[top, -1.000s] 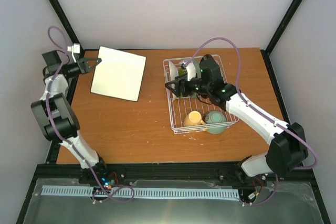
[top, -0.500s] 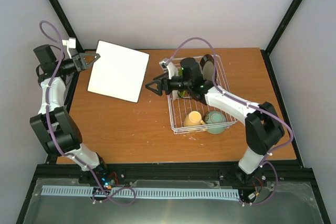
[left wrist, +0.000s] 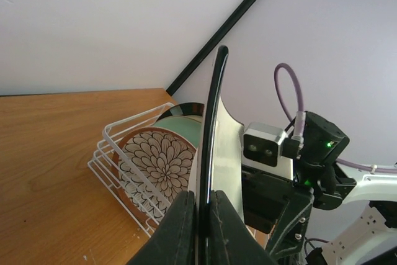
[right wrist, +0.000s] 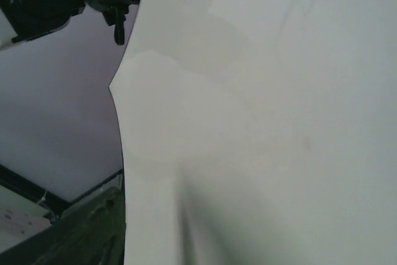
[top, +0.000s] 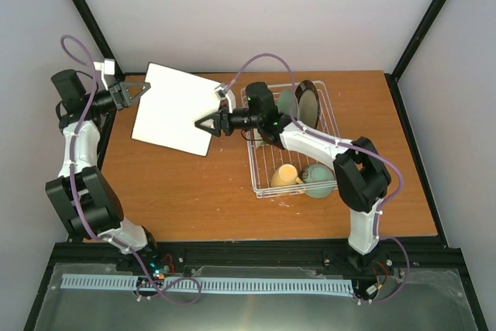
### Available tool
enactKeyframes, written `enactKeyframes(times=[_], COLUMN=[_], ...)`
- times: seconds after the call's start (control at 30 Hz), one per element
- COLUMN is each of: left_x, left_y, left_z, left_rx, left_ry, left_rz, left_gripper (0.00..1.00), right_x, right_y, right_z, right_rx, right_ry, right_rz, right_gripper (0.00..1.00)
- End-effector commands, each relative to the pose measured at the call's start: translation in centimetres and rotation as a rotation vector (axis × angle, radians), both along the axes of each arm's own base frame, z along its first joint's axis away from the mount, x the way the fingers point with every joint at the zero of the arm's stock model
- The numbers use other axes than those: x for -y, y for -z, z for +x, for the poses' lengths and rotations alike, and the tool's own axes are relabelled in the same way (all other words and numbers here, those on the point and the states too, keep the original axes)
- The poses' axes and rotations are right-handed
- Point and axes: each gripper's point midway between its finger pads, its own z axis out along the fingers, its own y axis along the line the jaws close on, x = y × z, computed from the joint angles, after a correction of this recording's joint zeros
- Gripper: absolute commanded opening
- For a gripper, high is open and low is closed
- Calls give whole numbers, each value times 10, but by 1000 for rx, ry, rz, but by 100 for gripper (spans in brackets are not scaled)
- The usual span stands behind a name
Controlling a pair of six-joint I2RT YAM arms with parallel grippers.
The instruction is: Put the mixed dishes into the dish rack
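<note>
The white square plate is off the table, in the upper left of the top view, with its broad face turned up toward that camera. Its four sides are equal, so no axis is longer. The outline sits slightly skewed, one corner pointing to the top of the frame and the opposite one toward the bottom. In the left wrist view the same plate appears edge-on, a thin dark line rising from the bottom centre and curving a little to the right near the top.

The left gripper holds the plate by its upper left edge. Seen from its own wrist camera, the left gripper has both fingers pressed tight against the rim, one on each face.

The right gripper reaches leftward from above the dish rack to the plate's right edge, low on that side. Its jaws stand apart, and I cannot tell whether either finger touches the plate. In the right wrist view the plate's white face fills nearly everything.

The rack sits right of centre. The yellow mug and the pale mint-green bowl lie at its near end. A pale green plate and the dark-rimmed round plate stand at its far end.
</note>
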Motion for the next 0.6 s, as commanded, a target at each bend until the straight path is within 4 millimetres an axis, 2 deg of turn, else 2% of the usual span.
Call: enactKeyframes(times=[0.0,0.1,0.13,0.33,0.43,0.47,0.53,0.57], left_x=[23,30,31,32,29,28,25,23], left_y=[-18,-8,-5,8,12,13,15,18], left_z=[-34,-34,-33,-24,-15,-12,-5,0], left_rx=[31,17,12,-13,-18,-23,-28,-44], left_ry=[165,177,181,163,121,112,83,59], left_rz=[-28,-29,-31,-38,-30,-29,-20,-16], left_gripper=[1,1,1,1,9,17,22,29], right_x=[-21,-27,-27,-21,-16,-15,-12,-11], right_y=[-33,-48,-52,-72,-77,-79,-79,-79], right_z=[-14,-23,-25,-34,-32,-33,-32,-34], right_rx=[19,22,30,85,98,107,112,118], right_ry=[-104,-153,-155,-154,-119,-114,-98,-100], right_rz=[113,155,162,172,159,158,146,143], right_gripper=[50,11,4,3,3,3,3,3])
